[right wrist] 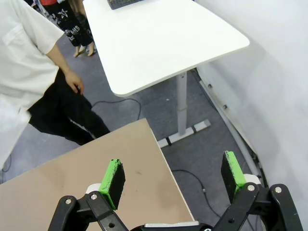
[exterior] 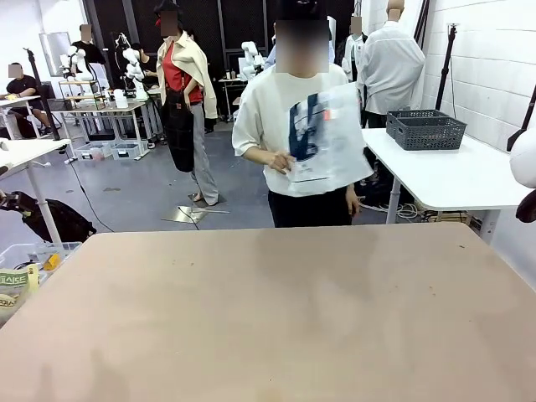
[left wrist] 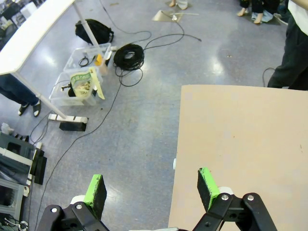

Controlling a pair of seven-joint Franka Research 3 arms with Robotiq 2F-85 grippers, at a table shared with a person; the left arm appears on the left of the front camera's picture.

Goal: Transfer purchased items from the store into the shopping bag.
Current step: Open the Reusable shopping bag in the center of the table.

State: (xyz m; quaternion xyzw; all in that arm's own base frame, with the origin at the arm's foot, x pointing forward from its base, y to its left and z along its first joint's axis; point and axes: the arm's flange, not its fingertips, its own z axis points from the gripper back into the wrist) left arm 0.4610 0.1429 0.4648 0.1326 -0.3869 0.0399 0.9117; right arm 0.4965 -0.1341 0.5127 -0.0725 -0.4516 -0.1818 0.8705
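1. Across the tan worktop point(exterior: 268, 318), at its far side, a person stands holding the shopping bag point(exterior: 328, 138) against the chest. It is translucent white and hangs flat, with a dark navy print on its face. One hand point(exterior: 277, 160) grips it at the lower edge. Whether anything lies inside cannot be made out.
2. Well behind and to the right, the store point(exterior: 427, 131) sits on a separate white worktop point(exterior: 452, 180). It is a dark grey lattice basket, and its contents are hidden behind the lattice sides.
3. Left claw point(left wrist: 151, 183): wide, holding nothing. It hangs over the tan worktop's edge, with one green pad above the floor and the other above the tan surface.
4. Right claw point(right wrist: 173, 166): also wide and holding nothing. It hangs above the tan worktop's corner, and the white worktop stands beyond it.
5. On the floor by the left side stand clear bins point(left wrist: 60, 100). The nearer one holds a green-printed packet point(left wrist: 82, 83). The farther one holds a dark cable and a small yellow piece point(left wrist: 98, 58).
6. A black cable coil point(left wrist: 129, 55) lies just beside those bins — on the grey floor, not in them.
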